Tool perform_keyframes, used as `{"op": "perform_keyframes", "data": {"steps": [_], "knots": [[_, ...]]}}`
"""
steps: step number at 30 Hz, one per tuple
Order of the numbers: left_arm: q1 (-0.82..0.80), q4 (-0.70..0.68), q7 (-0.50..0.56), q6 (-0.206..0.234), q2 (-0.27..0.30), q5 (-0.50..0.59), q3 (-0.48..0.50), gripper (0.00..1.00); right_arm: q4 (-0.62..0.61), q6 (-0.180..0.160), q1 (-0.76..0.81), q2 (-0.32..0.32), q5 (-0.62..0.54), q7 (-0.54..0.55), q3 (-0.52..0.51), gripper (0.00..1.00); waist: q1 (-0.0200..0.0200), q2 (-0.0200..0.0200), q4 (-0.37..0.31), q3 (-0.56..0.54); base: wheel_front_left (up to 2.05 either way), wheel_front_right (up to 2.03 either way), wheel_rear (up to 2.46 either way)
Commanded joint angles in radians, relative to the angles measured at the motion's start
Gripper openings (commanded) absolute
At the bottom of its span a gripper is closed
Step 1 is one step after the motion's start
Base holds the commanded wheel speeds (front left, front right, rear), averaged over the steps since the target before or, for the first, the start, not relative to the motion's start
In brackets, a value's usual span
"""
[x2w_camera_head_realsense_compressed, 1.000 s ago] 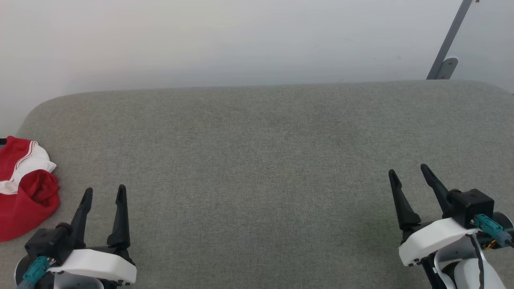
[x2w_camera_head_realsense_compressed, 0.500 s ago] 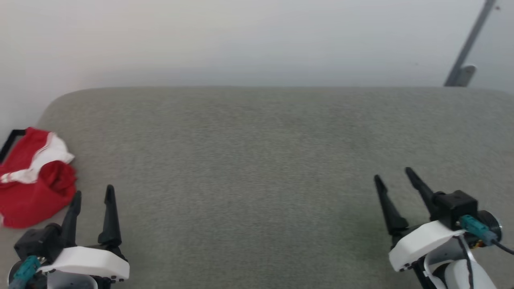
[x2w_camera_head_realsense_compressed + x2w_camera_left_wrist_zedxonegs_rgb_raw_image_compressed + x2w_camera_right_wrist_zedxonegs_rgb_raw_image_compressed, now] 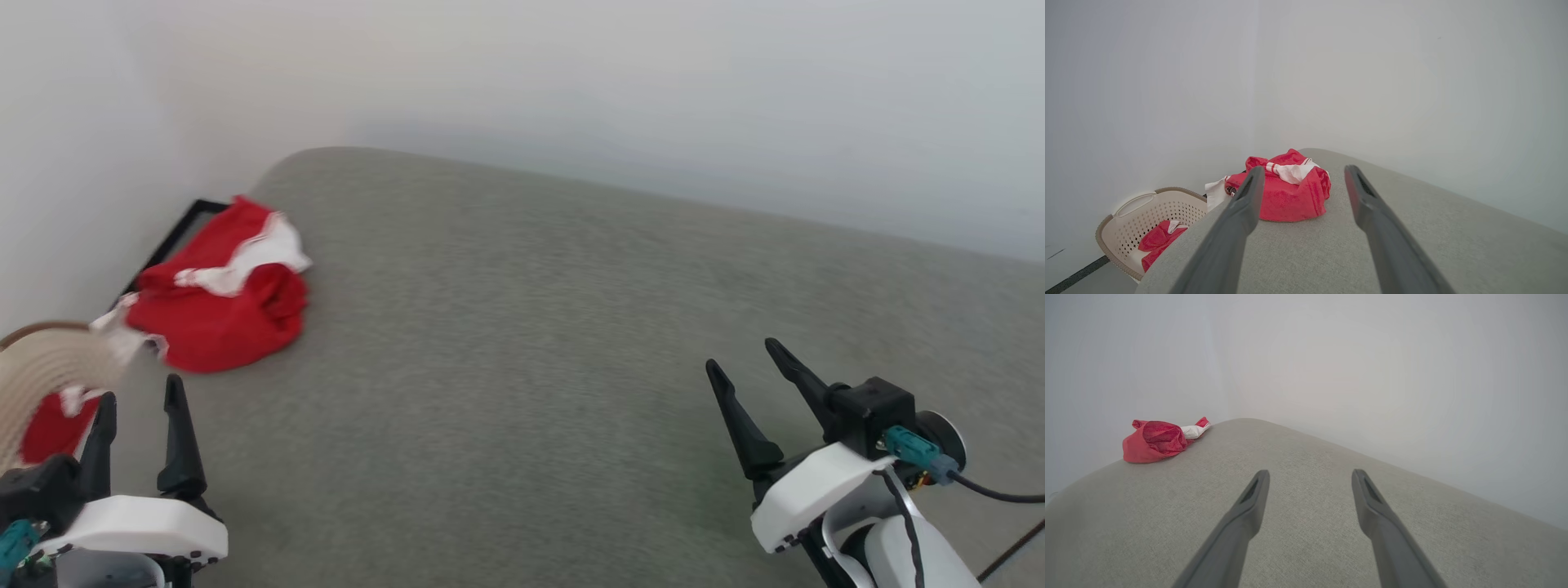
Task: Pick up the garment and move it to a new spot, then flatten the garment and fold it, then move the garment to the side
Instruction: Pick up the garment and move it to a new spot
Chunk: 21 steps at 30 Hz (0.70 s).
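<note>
The garment (image 3: 220,298) lies crumpled, red with white patches, at the far left corner of the grey padded table (image 3: 531,343). From the left wrist it shows as a red heap (image 3: 1290,192) straight ahead between the fingers, still some way off. The right wrist sees it small at the far left (image 3: 1157,441). My left gripper (image 3: 139,400) stands open at the lower left, short of the garment, nothing between its fingers. My right gripper (image 3: 743,359) is open at the lower right, far from it.
A beige perforated laundry basket (image 3: 1147,216) stands on the floor beside the table's left end, with another red and white cloth (image 3: 1159,241) inside; its rim (image 3: 45,363) shows in the head view. White walls close the corner behind the table.
The head camera has turned left, so the garment and basket slide into the picture. Both grippers stay open and keep their pose relative to the body.
</note>
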Motion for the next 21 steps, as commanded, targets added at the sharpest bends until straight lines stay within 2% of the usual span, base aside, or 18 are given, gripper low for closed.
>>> {"op": "perform_keyframes", "data": {"steps": [1,8,21], "knots": [[0.007,-0.002,0.003,0.007,0.002,-0.011,0.005,1.00,0.002,0.000,-0.011,-0.002,0.008,-0.002,0.009,1.00,0.0000,0.0000,0.072,-0.013,0.00,0.00,0.00],[0.021,-0.004,0.013,0.015,0.008,-0.025,0.015,1.00,0.018,0.000,-0.027,-0.005,0.020,-0.010,0.039,1.00,0.0000,0.0000,0.164,-0.021,0.00,0.00,0.00],[-0.025,0.024,0.045,-0.004,0.010,-0.051,0.001,1.00,0.005,0.000,-0.014,0.003,0.007,-0.010,-0.024,1.00,0.0000,0.0000,0.229,0.001,0.00,0.00,0.00]]}}
